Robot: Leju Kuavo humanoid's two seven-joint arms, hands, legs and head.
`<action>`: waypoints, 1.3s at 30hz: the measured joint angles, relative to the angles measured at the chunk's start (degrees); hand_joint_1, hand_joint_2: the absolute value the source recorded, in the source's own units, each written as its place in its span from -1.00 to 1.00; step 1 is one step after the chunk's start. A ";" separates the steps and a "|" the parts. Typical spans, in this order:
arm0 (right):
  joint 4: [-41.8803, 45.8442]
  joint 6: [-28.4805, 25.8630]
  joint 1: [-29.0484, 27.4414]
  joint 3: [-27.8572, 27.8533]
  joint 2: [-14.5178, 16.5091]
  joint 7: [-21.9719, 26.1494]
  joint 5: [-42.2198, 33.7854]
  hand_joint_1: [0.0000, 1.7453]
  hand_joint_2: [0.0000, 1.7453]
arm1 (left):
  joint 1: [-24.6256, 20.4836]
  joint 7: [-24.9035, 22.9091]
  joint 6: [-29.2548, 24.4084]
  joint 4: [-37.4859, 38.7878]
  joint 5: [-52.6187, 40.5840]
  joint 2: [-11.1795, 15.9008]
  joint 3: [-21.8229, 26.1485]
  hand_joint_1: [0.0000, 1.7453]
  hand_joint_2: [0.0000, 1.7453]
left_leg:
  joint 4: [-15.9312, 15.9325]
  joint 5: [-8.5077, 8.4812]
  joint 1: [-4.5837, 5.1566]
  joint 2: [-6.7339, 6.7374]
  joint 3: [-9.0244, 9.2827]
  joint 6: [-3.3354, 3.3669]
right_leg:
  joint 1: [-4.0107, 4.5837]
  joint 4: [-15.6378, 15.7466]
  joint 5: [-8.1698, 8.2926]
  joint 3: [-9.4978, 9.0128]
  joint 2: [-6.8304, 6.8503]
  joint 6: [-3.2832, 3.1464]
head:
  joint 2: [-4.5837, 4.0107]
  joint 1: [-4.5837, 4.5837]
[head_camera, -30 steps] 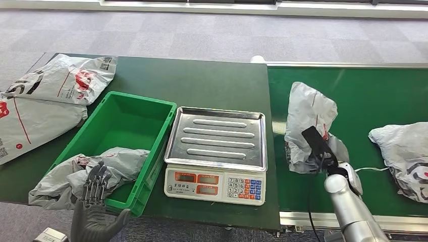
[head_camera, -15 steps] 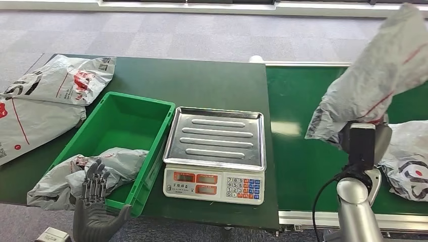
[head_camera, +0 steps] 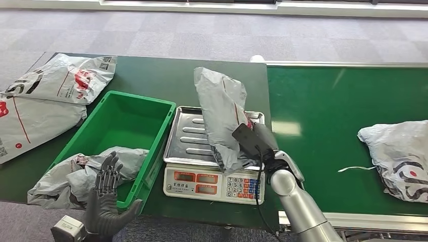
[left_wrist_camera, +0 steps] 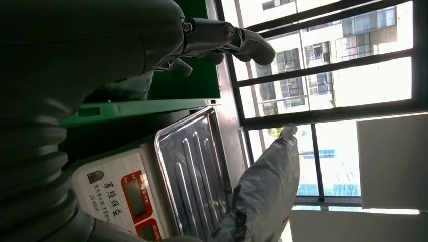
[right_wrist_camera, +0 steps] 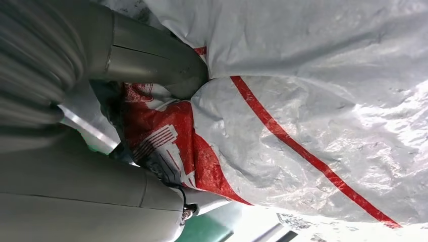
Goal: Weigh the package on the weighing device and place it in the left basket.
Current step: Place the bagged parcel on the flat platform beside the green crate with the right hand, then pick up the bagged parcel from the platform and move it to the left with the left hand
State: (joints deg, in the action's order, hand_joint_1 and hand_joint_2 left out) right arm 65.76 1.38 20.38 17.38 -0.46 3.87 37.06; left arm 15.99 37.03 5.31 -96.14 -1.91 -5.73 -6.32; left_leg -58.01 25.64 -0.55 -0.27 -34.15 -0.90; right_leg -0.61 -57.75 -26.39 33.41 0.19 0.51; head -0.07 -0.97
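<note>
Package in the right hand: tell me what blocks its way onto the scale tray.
Nothing visible does. The right hand holds the package directly above the scale tray, whose steel surface is bare. The left hand hangs near the green basket, off to the side.

Probably a parcel-sorting room: green conveyor belt (head_camera: 353, 101), weighing scale (head_camera: 214, 151), grey mailer bags (head_camera: 60, 80), carpeted floor (head_camera: 202, 35)

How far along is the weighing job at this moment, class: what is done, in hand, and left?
Done: the right hand has the grey package off the conveyor belt. In hand: it holds the package upright over the scale tray, not yet released. Left: letting go, weighing, then moving it to the green basket, beside which the left hand waits with fingers spread.
</note>
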 joint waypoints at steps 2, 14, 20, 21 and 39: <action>-1.85 -0.04 0.52 0.87 0.61 -0.05 0.30 1.00 1.00 | -0.12 -0.24 0.08 0.14 0.03 0.20 -0.02 -1.00 1.00 | 0.00 -0.01 0.00 -0.06 -0.02 0.00 | 0.00 0.00 0.00 -0.01 0.10 0.00 | 0.00 0.01; -5.93 -0.38 1.22 2.40 1.46 -0.38 3.86 -1.00 1.00 | -0.22 -1.43 0.80 0.21 -0.38 0.29 -0.02 -1.00 1.00 | -0.01 0.00 0.01 -0.02 -0.01 0.01 | -0.02 0.00 0.00 0.01 0.00 0.00 | 0.00 0.01; -4.61 -1.74 0.69 2.40 1.33 3.10 4.95 -1.00 1.00 | -0.16 -1.39 0.91 -0.72 -3.31 -0.12 -0.02 -1.00 1.00 | -0.01 -0.01 0.01 -0.01 0.01 0.00 | -0.02 0.00 0.00 0.02 0.00 0.00 | 0.00 0.01; -3.83 -1.96 0.31 2.40 1.26 4.09 4.81 -1.00 1.00 | -0.16 -1.21 0.57 -0.93 -4.39 -0.20 -0.02 -1.00 1.00 | -0.01 -0.01 0.01 -0.01 0.02 0.00 | -0.02 0.00 0.00 0.02 0.00 0.00 | 0.00 0.01; 24.04 -22.01 -14.60 -4.11 -0.02 16.06 -0.90 -1.00 1.00 | -7.55 -9.30 -17.03 -5.26 -29.96 -0.17 -4.32 -1.00 1.00 | -0.09 0.00 0.01 -0.27 -0.01 0.03 | -0.03 0.04 -0.02 0.11 0.33 0.03 | 0.00 0.00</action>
State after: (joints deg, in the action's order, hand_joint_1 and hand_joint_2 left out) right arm 89.80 -20.64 5.79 13.27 -0.48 19.93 36.16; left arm 8.44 27.73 -11.72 -101.40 -31.87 -5.90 -10.64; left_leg -58.10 25.64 -0.54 -0.54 -34.16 -0.87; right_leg -0.64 -57.71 -26.41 33.52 0.51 0.54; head -0.07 -0.97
